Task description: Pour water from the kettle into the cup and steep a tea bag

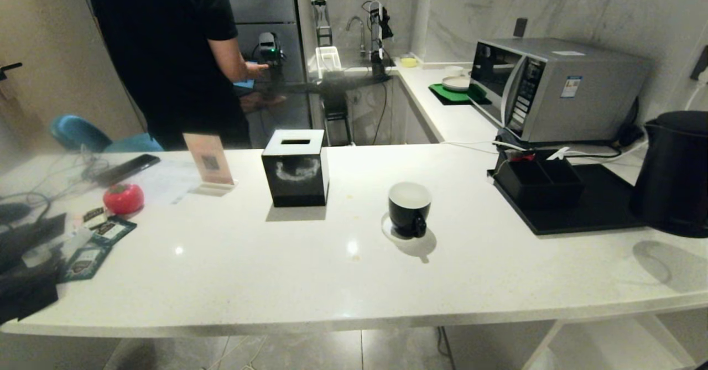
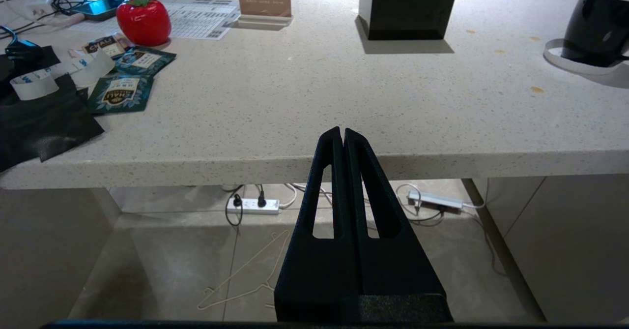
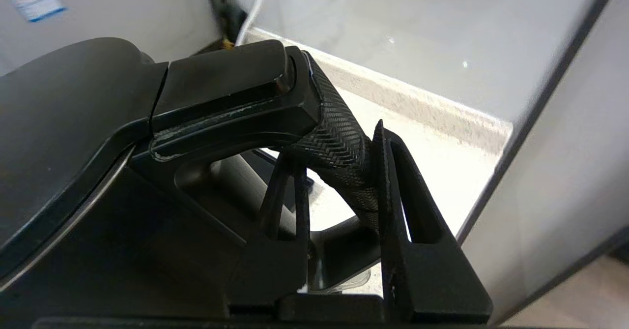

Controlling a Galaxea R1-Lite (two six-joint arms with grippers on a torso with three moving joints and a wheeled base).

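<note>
One kettle (image 1: 672, 173) is stood upright at the counter's far right, its handle (image 3: 339, 157) clamped by the right gripper (image 3: 339, 171). Well to its left, mid-counter, the cup (image 1: 409, 208) is stood upright, mouth up, ear handle nearward. In front of the counter's near edge, the left gripper (image 2: 342, 134) is parked, fingers pressed together.

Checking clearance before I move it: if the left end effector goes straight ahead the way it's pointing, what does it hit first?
Most likely the black tissue box: the shut left end effector points level at it from above the countertop's height, though depth is unclear.
</note>
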